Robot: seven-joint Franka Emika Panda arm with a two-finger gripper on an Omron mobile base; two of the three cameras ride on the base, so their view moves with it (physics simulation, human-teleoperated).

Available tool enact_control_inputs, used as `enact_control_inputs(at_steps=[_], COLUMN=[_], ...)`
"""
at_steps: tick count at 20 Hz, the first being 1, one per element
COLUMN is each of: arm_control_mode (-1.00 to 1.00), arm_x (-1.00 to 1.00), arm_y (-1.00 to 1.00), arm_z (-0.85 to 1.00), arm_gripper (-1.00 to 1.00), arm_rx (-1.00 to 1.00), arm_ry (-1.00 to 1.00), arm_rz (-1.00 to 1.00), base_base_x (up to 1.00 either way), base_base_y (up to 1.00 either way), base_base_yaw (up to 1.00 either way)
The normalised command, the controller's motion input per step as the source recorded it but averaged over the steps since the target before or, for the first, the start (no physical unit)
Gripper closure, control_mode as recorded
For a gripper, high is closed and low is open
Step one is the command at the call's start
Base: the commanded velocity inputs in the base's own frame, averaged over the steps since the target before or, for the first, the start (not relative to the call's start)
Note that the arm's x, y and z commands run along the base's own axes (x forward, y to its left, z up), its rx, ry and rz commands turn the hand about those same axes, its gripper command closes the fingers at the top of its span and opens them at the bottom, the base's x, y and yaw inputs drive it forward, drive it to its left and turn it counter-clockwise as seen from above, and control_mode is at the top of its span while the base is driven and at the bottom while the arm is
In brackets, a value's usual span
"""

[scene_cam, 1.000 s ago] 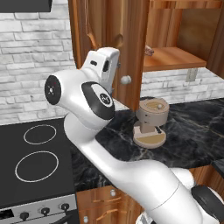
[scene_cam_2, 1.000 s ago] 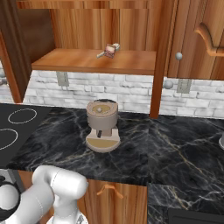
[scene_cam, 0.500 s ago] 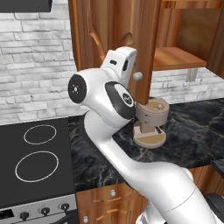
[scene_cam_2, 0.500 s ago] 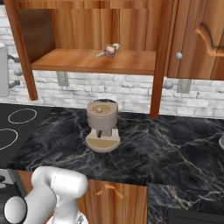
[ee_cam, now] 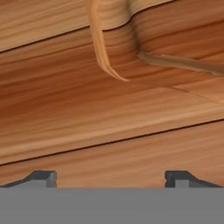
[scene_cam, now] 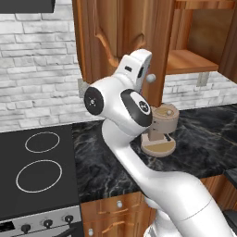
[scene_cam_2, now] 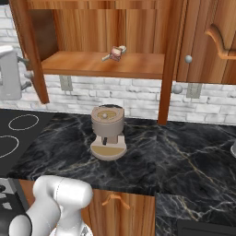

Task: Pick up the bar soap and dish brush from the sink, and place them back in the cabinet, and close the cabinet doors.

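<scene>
While wide open and empty, claw (ee_cam: pixel 109 177) facing cabinet door (ee_cam: pixel 113 100); bar soap (scene_cam_2: pixel 116 54), dish brush (scene_cam_2: pixel 110 55) on cabinet (scene_cam_2: pixel 92 67) shelf

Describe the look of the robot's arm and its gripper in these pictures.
The arm is glossy white with rounded, tube-like links. Its joints are dark: a black round cap with a small pale ring on one side of the elbow, and a black oval panel on the other. No loose cables show. The hand is a white boxy block with a dark patch. The gripper ends in two small dark grey, square-edged finger tips.

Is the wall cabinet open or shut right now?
Open: the cabinet doors stand swung out, baring the shelf with the bar soap on it.
</scene>
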Motion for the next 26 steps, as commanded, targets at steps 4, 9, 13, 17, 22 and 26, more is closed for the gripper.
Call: enact_control_inputs(at_steps=[4,9,13,17,22,26], arm_control_mode=[-1.00,-1.00,-1.00,-1.00,-1.00,-1.00], arm_x=[0.39,0.42,0.39,0.30,0.28,0.38], arm_y=[-0.08,-0.07,-0.09,-0.11,-0.23,-0.27], arm_z=[0.00,0.00,0.00,0.00,0.00,0.00], arm_gripper=[-1.00,-1.00,-1.00,-1.00,-1.00,-1.00], arm_rx=[0.00,0.00,0.00,0.00,0.00,0.00], arm_ry=[-0.15,-0.14,-0.14,-0.17,-0.09,-0.02], arm_rz=[0.00,0.00,0.00,0.00,0.00,0.00], base_base_x=[0.00,0.00,0.00,0.00,0.00,0.00], base_base_y=[0.00,0.00,0.00,0.00,0.00,0.00], base_base_yaw=[0.00,0.00,0.00,0.00,0.00,0.00])
